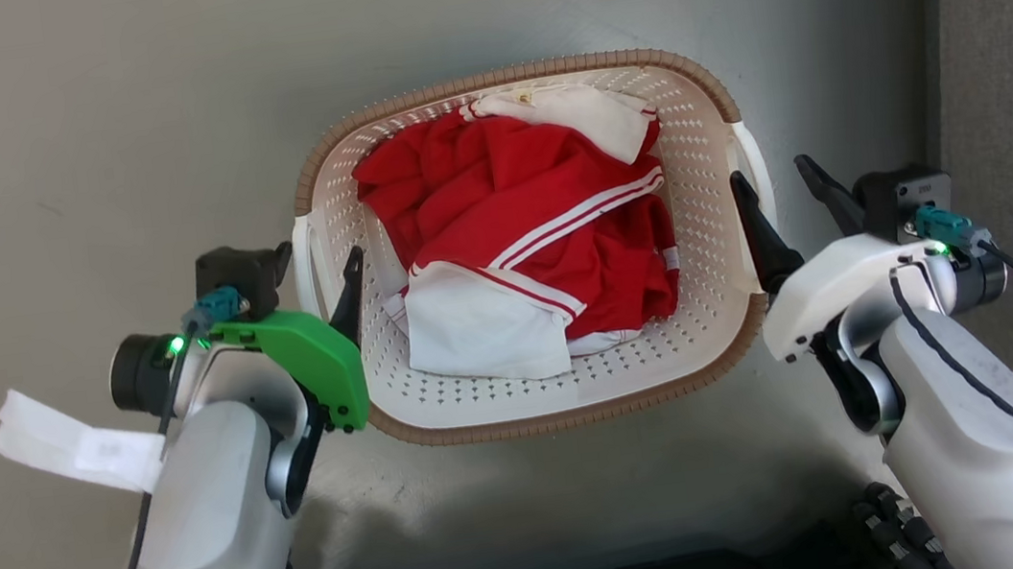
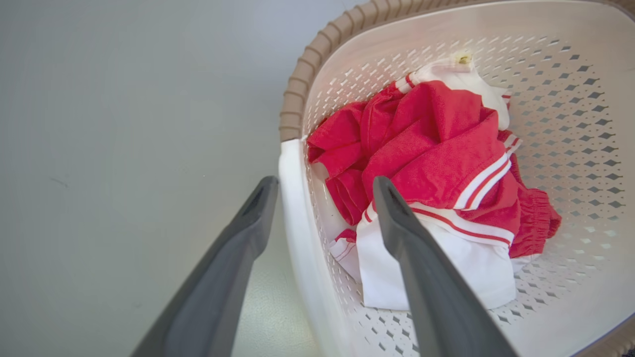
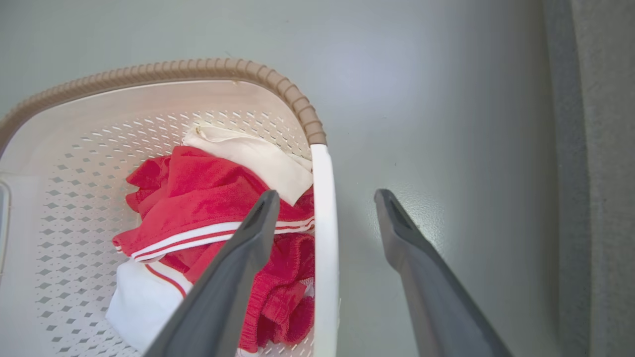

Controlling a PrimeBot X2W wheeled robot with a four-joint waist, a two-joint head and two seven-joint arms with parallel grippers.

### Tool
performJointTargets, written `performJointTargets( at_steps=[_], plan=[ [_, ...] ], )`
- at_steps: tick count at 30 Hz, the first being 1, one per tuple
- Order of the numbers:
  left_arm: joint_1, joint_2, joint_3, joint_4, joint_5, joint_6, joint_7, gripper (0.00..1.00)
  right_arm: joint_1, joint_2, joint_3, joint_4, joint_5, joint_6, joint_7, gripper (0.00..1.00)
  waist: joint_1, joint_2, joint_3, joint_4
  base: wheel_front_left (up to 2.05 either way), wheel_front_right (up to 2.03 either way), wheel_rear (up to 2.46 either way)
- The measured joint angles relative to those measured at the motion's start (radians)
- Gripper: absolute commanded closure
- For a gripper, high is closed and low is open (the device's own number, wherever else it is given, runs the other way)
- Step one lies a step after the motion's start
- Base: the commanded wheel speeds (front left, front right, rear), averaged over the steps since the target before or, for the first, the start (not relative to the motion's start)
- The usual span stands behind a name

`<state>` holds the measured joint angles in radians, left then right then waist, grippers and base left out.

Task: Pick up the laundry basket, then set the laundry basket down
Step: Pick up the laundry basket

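Laundry basket (image 1: 694, 155): on grey floor (image 1: 63, 136) between both arms, containing red-and-white clothes (image 1: 517, 215). Left claw (image 1: 314, 271): spread wide, astride left white handle (image 1: 303, 261), one finger inside the basket, one outside, not clamped. Right claw (image 1: 785, 194): likewise astride right handle (image 1: 755, 155).

Forearms (image 1: 209, 534) are smooth pale grey-white shells, pretty chunky. Left wrist has a bright green plastic cover (image 1: 312, 352) with small dark screws near its edge, the right wrist cover (image 1: 840, 282) is plain white. Each wrist has a black camera block (image 1: 239, 269), a teal connector (image 1: 215, 311) and a tiny green LED (image 1: 177, 345), plus a thin black cable (image 1: 994, 399) and a white paper tag (image 1: 77, 444). Left gripper (image 2: 325, 181) and right gripper (image 3: 326, 194) both have long dark grey fingers tapering to narrow tips
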<state>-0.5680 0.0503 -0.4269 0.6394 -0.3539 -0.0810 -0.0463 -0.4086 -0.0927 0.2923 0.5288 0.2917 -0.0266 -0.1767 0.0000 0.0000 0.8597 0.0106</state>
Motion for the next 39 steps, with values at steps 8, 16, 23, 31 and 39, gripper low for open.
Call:
performJointTargets(
  at_steps=[8, 16, 23, 31, 39],
  plan=[
    [-0.071, -0.003, -0.001, 0.079, -0.014, -0.017, 0.005, 0.00, -0.051, 0.004, 0.007, 0.062, 0.007, 0.005, 0.002, 0.00, 0.0000, 0.0000, 0.027, -0.002, 0.00, 0.00, 0.00],
    [-0.135, -0.008, -0.021, 0.167, -0.063, -0.035, 0.046, 0.00, -0.075, 0.015, 0.018, 0.109, 0.016, 0.009, 0.012, 0.00, 0.0000, 0.0000, 0.049, -0.003, 0.00, 0.00, 0.00],
    [-0.169, -0.014, -0.030, 0.234, -0.109, -0.042, 0.092, 1.00, -0.100, 0.023, 0.034, 0.125, 0.019, 0.020, 0.010, 1.00, 0.0000, 0.0000, 0.057, -0.008, 0.00, 0.00, 0.00],
    [-0.205, -0.023, -0.046, 0.263, -0.130, -0.043, 0.098, 1.00, -0.104, 0.024, 0.036, 0.142, 0.020, 0.027, -0.006, 1.00, 0.0000, 0.0000, 0.059, -0.007, 0.00, 0.00, 0.00],
    [-0.219, -0.023, -0.083, 0.288, -0.136, -0.043, 0.079, 1.00, -0.121, 0.026, 0.033, 0.184, 0.026, 0.030, -0.013, 1.00, 0.0000, 0.0000, 0.041, -0.002, 0.00, 0.00, 0.00]
  ],
)
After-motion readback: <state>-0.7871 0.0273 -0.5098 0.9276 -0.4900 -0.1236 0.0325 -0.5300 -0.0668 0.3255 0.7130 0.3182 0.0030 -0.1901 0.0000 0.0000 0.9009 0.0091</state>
